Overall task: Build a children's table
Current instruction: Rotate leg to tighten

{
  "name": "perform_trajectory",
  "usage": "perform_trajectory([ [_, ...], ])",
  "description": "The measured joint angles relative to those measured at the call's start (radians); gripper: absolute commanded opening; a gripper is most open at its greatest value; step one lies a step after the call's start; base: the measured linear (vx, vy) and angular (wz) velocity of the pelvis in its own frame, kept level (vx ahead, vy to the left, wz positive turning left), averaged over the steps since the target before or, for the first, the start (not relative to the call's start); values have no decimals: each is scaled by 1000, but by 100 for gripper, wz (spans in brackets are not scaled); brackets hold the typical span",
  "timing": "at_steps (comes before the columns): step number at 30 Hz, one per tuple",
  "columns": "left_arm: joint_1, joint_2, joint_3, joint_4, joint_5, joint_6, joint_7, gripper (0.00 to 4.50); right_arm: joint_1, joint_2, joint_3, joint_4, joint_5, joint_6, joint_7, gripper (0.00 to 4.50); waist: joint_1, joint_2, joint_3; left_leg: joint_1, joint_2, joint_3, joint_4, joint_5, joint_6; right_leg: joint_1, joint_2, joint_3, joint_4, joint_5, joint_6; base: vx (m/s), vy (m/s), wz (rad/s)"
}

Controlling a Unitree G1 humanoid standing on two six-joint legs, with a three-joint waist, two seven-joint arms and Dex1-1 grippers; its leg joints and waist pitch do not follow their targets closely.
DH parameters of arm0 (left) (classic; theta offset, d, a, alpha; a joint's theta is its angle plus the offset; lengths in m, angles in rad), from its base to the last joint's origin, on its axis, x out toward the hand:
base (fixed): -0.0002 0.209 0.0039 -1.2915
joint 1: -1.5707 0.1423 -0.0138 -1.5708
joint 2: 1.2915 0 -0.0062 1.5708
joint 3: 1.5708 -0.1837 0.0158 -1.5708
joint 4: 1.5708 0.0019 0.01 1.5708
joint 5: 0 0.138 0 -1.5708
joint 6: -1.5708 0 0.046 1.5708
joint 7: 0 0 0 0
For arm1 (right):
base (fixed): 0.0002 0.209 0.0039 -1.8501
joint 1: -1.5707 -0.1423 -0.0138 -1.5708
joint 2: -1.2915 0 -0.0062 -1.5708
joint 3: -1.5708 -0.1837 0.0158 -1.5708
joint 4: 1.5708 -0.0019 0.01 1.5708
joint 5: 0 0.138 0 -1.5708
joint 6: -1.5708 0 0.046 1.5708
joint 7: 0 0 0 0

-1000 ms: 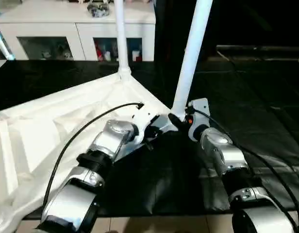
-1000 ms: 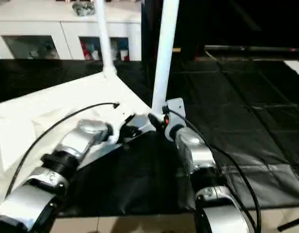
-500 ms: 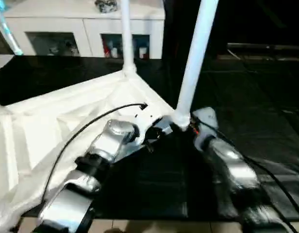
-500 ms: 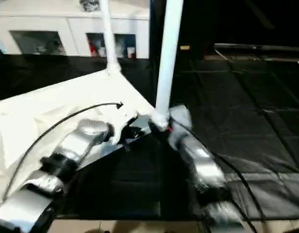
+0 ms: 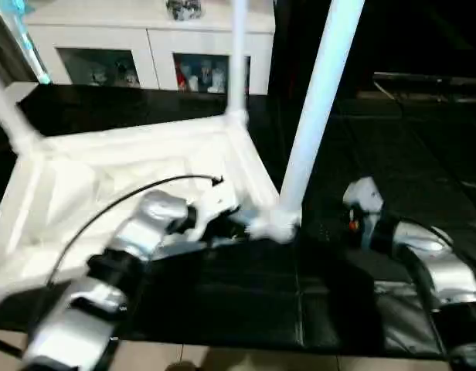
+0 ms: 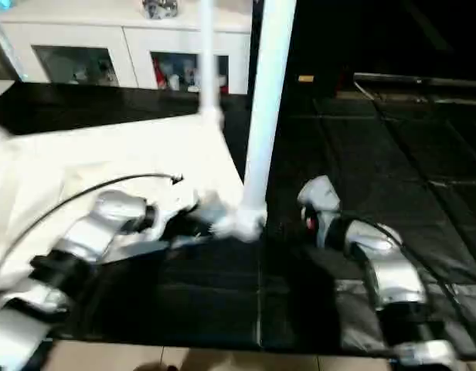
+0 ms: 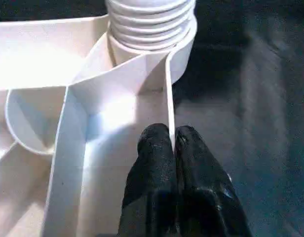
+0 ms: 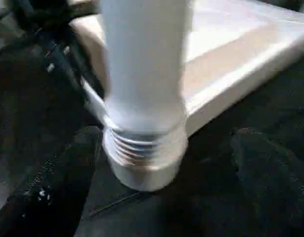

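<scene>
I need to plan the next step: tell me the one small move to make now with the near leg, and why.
Probably bring the open right gripper back to the near leg and turn it further in. In the right wrist view some thread still shows above the socket, so it looks not fully seated. The left gripper is shut on the tabletop rim, steadying it.

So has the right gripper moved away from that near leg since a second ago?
Yes. The right gripper has pulled back to the right, leaving a gap from the near leg, jaws open.

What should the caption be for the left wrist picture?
Left gripper pinches the tabletop rim beside a screwed-in leg.
</scene>
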Motion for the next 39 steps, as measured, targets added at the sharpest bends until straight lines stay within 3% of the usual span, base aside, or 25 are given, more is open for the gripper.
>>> perform_trajectory([
  [3,-2,19,-15,-2,4,-43,-62,0,-22,-2,30,-7,4,16,68,446,12,0,0,0,0,0,2,0,0,1,0,0,1,0,0,0,0,0],
  [13,-5,44,-48,-9,3,-94,-158,0,-72,-11,117,5,-1,14,232,446,21,-2,-1,0,1,1,4,0,0,3,-1,0,1,0,0,0,0,0],
  [24,-6,42,-61,-8,3,-118,-179,0,-83,23,138,47,-11,-9,248,446,29,-2,-1,0,2,1,5,0,0,3,-1,0,3,0,1,0,0,0],
  [39,-7,42,-63,-5,5,-120,-182,0,-95,46,154,93,-9,-7,288,313,31,-2,-1,0,3,1,12,0,0,3,-1,0,11,-2,1,0,0,0],
])
